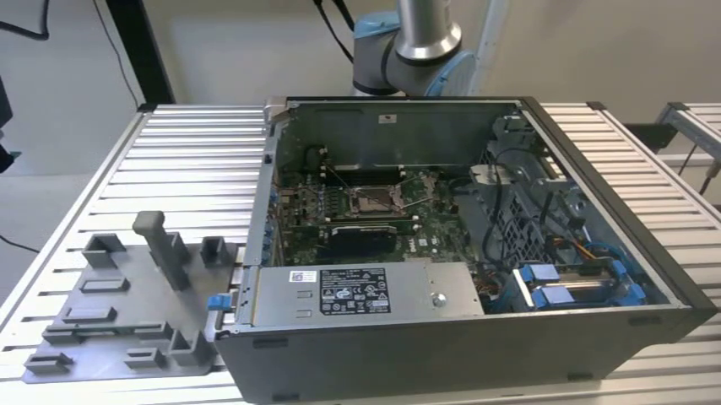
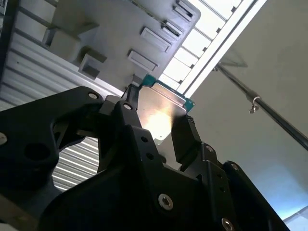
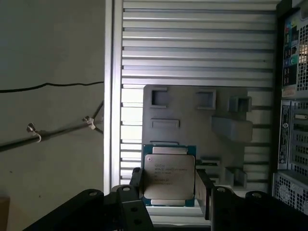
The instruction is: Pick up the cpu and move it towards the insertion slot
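Claw (image 3: 169,191) clenched on cpu (image 3: 169,169) by two side edges, presumably keeping its underside free for seating; slot (image 1: 372,200) sits well apart inside case (image 1: 451,346).

Robotics lab, slatted aluminium bench (image 1: 192,152), opened computer case (image 1: 428,346)

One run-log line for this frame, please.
claw: shut on cpu | cpu: clear of fixture plate | insertion slot: vacant

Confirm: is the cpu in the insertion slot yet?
Out. The gripper clamps the cpu by its edges, with the fixture plate behind; the insertion slot looks bare.
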You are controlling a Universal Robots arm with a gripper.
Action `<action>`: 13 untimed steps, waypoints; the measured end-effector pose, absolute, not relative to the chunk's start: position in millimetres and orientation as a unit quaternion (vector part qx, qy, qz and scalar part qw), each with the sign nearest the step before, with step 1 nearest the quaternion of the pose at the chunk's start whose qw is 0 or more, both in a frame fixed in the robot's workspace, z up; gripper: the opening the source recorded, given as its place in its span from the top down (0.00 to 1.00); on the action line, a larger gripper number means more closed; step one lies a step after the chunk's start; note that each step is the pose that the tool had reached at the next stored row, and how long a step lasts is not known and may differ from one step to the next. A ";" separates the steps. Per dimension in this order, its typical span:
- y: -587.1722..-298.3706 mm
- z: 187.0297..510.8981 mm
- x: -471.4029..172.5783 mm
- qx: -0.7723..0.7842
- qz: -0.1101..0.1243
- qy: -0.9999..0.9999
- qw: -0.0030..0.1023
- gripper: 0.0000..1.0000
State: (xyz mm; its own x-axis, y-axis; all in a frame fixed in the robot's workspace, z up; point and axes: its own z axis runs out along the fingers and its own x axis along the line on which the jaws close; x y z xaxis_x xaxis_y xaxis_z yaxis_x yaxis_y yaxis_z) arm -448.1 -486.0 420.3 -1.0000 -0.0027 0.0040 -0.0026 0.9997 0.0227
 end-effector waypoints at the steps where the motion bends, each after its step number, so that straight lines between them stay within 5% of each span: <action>1: -486.0 420.3 -448.1 0.001 -0.011 -1.000 0.002 1.00; 13: -486.0 420.5 -432.9 0.001 -0.011 -1.000 0.004 1.00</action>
State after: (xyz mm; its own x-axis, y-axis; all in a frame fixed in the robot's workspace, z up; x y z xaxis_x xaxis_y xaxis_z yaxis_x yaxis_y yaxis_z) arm -432.9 -486.0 420.5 -1.0000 -0.0027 0.0071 -0.0025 0.9997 0.0226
